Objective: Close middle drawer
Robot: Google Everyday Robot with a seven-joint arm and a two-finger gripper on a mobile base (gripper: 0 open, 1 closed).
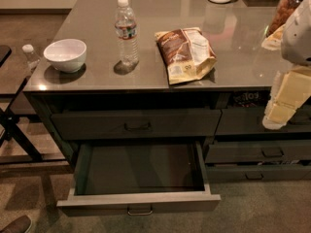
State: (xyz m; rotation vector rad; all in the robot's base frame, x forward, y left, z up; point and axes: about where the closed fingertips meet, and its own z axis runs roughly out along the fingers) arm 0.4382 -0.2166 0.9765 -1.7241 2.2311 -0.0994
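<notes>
The middle drawer (138, 202) of the wide left stack is pulled far out toward me. It is a shallow dark grey drawer, its inside shows empty, and a small bar handle (140, 211) sits at the centre of its front. The drawer above it (136, 124) is shut. Any drawer below it is hidden under the open one. My gripper (277, 115), cream and white, hangs at the right edge of the view in front of the narrower right stack. It is well to the right of the open drawer, higher than its front, and not touching it.
The countertop (97, 76) holds a white bowl (65, 54), a water bottle (127, 30), a snack bag (185, 52) and a jar (286, 8). The narrower right-stack drawers (272, 152) are nearly shut. Black furniture legs (14, 130) stand at the left. A shoe (14, 224) shows at the bottom left.
</notes>
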